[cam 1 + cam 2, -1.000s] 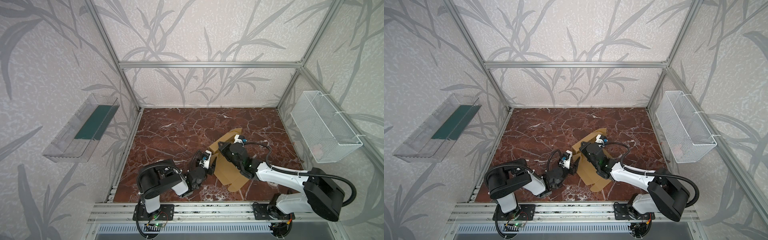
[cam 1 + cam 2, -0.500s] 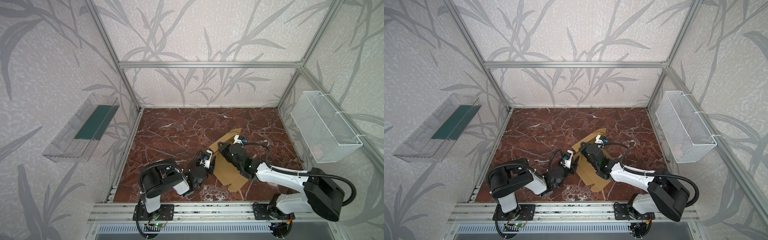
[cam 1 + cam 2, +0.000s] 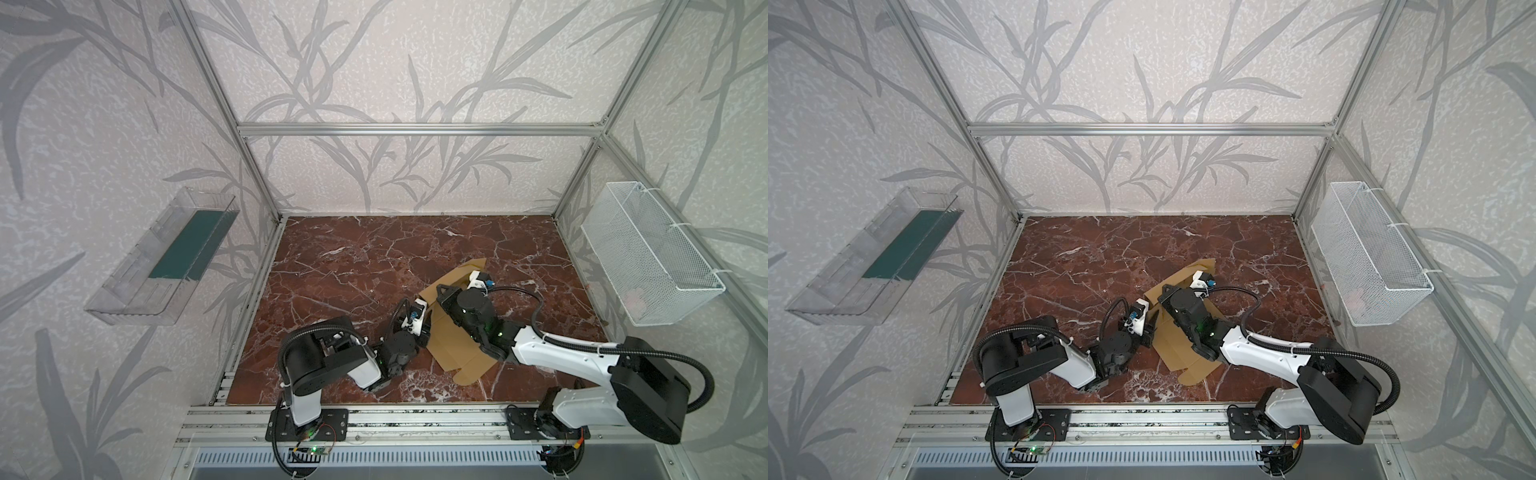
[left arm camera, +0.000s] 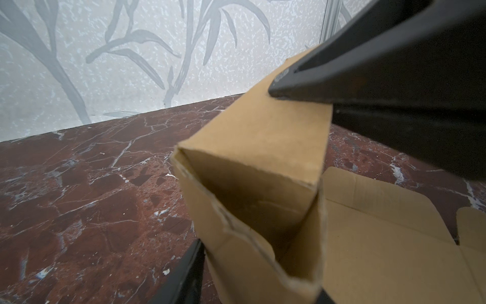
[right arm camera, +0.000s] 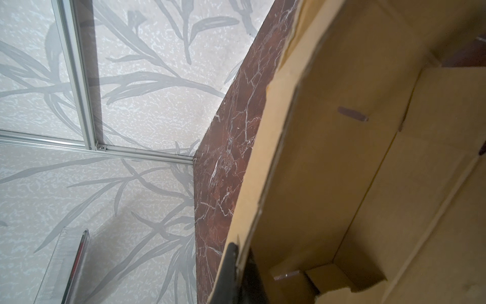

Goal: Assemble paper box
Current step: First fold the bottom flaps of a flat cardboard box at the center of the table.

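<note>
My right gripper (image 5: 239,252) pinches a wall (image 5: 263,184) of the box (image 3: 453,345), which lies on the floor (image 3: 353,270), front centre. My left gripper (image 3: 426,330) straddles a flap (image 4: 252,147); clamped or not, I cannot tell.

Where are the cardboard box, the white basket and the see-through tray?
cardboard box (image 3: 457,349): in a top view, on its flat panel.
white basket (image 3: 623,257): in a top view, on its mesh side.
see-through tray (image 3: 124,286): in a top view, on its clear wall.
</note>
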You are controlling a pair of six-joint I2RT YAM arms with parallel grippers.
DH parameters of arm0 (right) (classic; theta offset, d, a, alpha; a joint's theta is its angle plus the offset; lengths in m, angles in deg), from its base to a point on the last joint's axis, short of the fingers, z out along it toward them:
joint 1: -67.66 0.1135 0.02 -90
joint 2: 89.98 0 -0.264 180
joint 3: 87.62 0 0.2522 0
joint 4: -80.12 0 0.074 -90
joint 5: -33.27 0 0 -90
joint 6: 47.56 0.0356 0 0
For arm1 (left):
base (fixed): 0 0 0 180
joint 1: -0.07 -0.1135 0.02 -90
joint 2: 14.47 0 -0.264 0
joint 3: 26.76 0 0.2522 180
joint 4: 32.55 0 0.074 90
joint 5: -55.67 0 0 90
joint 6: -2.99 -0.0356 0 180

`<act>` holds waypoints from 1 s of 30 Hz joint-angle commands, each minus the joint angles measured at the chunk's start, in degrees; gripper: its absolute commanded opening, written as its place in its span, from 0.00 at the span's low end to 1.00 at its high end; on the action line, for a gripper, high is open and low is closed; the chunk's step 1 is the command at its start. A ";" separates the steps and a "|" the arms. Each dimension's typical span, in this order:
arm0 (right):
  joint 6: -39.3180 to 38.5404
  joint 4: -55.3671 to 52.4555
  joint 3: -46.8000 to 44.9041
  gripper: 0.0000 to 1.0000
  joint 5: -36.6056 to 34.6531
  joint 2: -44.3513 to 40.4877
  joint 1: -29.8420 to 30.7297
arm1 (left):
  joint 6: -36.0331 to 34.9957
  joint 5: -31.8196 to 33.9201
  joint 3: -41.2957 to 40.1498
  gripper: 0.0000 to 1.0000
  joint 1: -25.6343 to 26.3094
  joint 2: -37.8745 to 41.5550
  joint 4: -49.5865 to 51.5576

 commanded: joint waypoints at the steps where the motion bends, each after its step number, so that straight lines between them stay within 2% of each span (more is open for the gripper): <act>1: -0.59 -6.57 -0.30 0.01 2.81 -0.90 2.01 | -1.05 1.52 1.96 0.46 -1.08 0.07 -1.20; 5: -0.28 -6.65 -0.22 0.01 3.17 -0.75 2.42 | -0.96 1.68 2.75 0.47 -1.34 -0.25 -1.08; 11: 0.06 -6.92 -0.29 0.01 2.56 -0.82 2.90 | -0.45 2.05 3.39 0.55 -1.44 -0.44 -1.04; 22: 1.00 -6.56 -0.83 0.01 1.23 -0.45 3.77 | 1.28 2.30 1.74 0.45 -1.47 -1.29 -3.53; 30: 1.00 -8.12 -0.05 0.01 0.55 -0.46 3.90 | 3.59 3.27 -0.70 0.47 -0.25 -2.27 -5.64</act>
